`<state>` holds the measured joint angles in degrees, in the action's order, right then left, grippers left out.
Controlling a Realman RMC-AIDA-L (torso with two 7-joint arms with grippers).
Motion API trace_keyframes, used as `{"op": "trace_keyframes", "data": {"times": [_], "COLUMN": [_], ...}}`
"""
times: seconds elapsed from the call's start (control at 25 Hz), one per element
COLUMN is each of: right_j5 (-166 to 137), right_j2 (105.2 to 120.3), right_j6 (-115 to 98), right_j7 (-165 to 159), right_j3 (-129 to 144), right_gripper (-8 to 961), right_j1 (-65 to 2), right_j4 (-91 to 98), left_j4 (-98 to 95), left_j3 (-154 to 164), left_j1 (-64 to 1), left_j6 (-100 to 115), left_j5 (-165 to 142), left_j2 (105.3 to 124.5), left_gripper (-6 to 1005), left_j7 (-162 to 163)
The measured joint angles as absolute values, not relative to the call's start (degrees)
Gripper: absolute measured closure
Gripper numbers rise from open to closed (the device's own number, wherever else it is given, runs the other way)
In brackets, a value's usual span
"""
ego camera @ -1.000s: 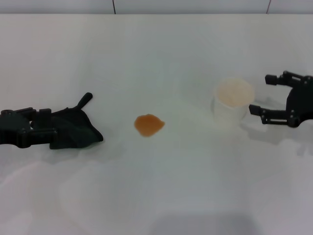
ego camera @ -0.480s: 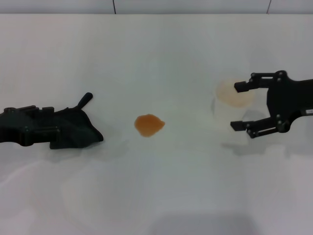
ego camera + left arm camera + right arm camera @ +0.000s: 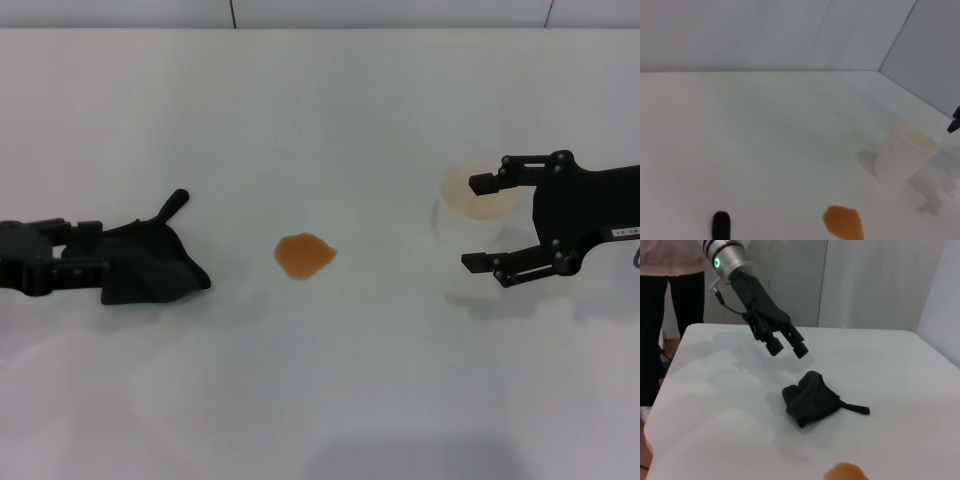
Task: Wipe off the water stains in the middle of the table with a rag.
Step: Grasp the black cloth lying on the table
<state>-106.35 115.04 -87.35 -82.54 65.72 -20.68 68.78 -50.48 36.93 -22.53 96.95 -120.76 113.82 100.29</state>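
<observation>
Orange-brown, the water stains [image 3: 305, 256] form one small blotch mid-table [image 3: 320, 120]. Left of it lies the rag [image 3: 150, 262], a black wad with its tail pointing up and away. The left gripper [image 3: 786, 343] hangs above the rag's far side, fingers wide apart, holding nothing. The right gripper [image 3: 482, 224] is spread wide near the white paper cup [image 3: 478, 210], not visibly touching it. Bare white tabletop lies between rag and blotch; pale walls stand behind.

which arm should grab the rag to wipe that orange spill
Left. The left gripper hovers open just above the rag, while the right gripper is open near the paper cup, beyond the spill.
</observation>
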Motion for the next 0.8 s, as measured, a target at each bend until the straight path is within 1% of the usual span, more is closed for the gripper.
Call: {"op": "trace_keyframes", "data": {"times": [0.12,0.16,0.28,0.48,0.6,0.64,0.68,0.72,0.8], "right_j5": [-106.3,-106.3,-106.3,-106.3,-106.3,-106.3,-106.3,-106.3,-106.3], "right_j2": [115.09,115.12,115.14,115.15,115.19,115.21,115.23,115.26,115.28], "right_j6": [-87.0,-86.8,-86.6,-86.1,-85.5,-85.3,-84.9,-84.6,-83.6], "right_j7": [-82.6,-82.6,-82.6,-82.6,-82.6,-82.6,-82.6,-82.6,-82.7], "right_j3": [65.9,65.9,66.0,66.0,66.2,66.4,66.8,67.2,68.1], "right_gripper": [101,101,102,102,103,103,103,103,103], "right_j1": [-20.6,-20.7,-20.8,-20.9,-21.0,-21.0,-21.0,-21.0,-21.0], "right_j4": [68.7,68.6,68.4,68.3,68.2,68.2,68.1,68.1,68.1], "left_j4": [-51.7,-53.9,-55.4,-57.3,-57.3,-57.3,-57.3,-57.3,-57.5], "left_j3": [36.9,36.9,36.9,37.6,39.6,42.1,42.1,43.0,45.6], "left_j1": [-22.8,-23.8,-25.7,-33.0,-38.4,-41.5,-41.5,-42.6,-45.1], "left_j6": [97.4,97.7,97.8,98.3,98.3,98.1,98.1,97.9,96.7], "left_j5": [-120.7,-121.4,-123.3,-134.5,-142.7,-147.7,-147.7,-149.7,-154.6], "left_j2": [113.44,113.04,112.75,112.61,113.23,114.09,114.09,114.49,115.93], "left_gripper": [119,119,120,119,119,119,119,119,120], "left_j7": [102.0,105.7,109.4,118.8,122.6,123.6,123.6,123.7,123.4]}}
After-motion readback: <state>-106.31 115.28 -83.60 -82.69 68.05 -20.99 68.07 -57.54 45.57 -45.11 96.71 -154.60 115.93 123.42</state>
